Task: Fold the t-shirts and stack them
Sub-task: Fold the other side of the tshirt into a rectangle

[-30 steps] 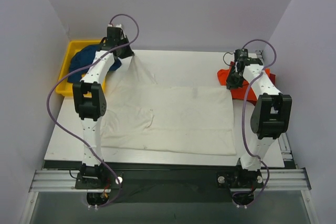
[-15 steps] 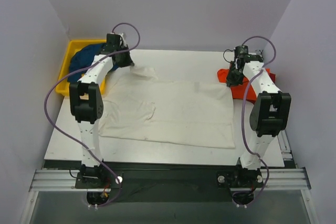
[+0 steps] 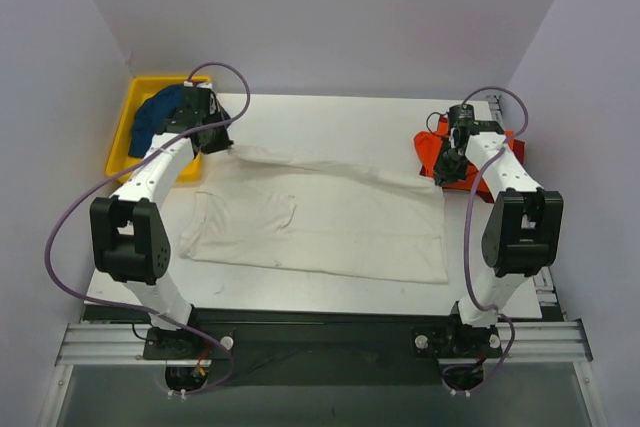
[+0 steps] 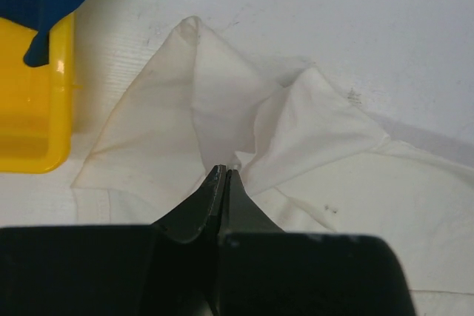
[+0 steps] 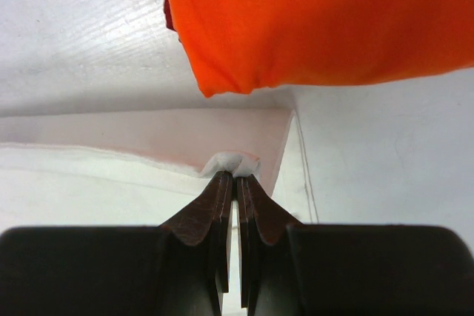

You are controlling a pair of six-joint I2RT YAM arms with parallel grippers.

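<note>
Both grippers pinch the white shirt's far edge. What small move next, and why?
Probably draw both toward the near edge to fold the off-white t-shirt in half: the left gripper and right gripper each pinch a far corner, and the rest lies flat.

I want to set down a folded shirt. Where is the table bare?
Bare: the far table strip between the yellow bin and the orange-red t-shirt, beyond the off-white t-shirt. A narrow strip along the near edge. Crowded: the middle and both far corners.
</note>
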